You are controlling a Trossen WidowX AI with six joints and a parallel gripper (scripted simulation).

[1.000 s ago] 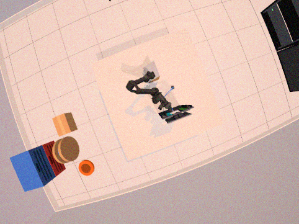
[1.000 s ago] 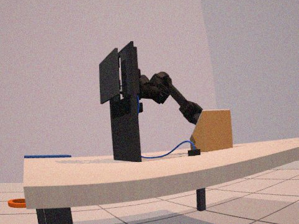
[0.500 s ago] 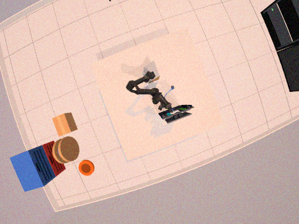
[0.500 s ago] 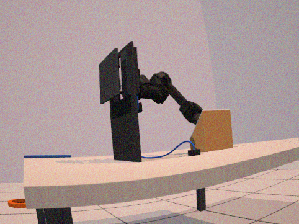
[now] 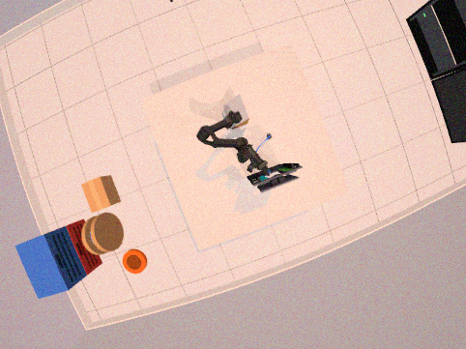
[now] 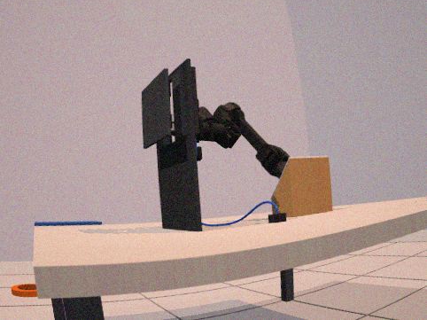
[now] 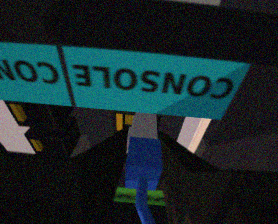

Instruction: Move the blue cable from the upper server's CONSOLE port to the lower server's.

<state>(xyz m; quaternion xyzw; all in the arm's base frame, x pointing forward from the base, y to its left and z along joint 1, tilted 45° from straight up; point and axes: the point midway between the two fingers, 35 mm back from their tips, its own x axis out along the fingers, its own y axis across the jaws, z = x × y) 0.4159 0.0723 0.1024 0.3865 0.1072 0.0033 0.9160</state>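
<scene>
pincer: dark parallel-jaw pincer [image 5: 265, 170] [image 7: 142, 135], pinching the blue plug, 1 finger at its 9 o'clock side and 1 at its 3 o'clock side in the wrist view; hidden behind the stand in the exterior view
plug: blue plug with a grey front part [image 7: 144, 160], grey end pointing to 12 o'clock in the wrist view, at the lower edge of a CONSOLE label; can't tell if seated, or which server
label: flat teal strip with black CONSOLE lettering [image 7: 150, 82], upside down in the wrist view; part of a 2nd CONSOLE marking at 9 o'clock of it
cable: thin blue cable [image 5: 262, 144] [image 6: 239, 222] [image 7: 143, 204], leaves the plug toward 6 o'clock in the wrist view; arches up near its block end in the exterior view
cable block: small black block [image 5: 269, 135] [image 6: 277, 218], on the worktop, cable running into it
arm: dark jointed arm [image 5: 222, 143] [image 6: 230, 115], bent, reaching toward 5 o'clock in the top view
stand: tall black panel stand [image 6: 181, 195], upright on the worktop, dark panels at its top
wedge: orange-brown slant-faced block [image 5: 241, 124] [image 6: 310, 186], at 4 o'clock of the stand in the exterior view
worktop: pale peach worktop [image 5: 218, 218] [image 6: 133, 253], carries stand, wedge, cable block
green piece: narrow green strip [image 7: 123, 195], behind the cable, at 6 o'clock of the plug
</scene>
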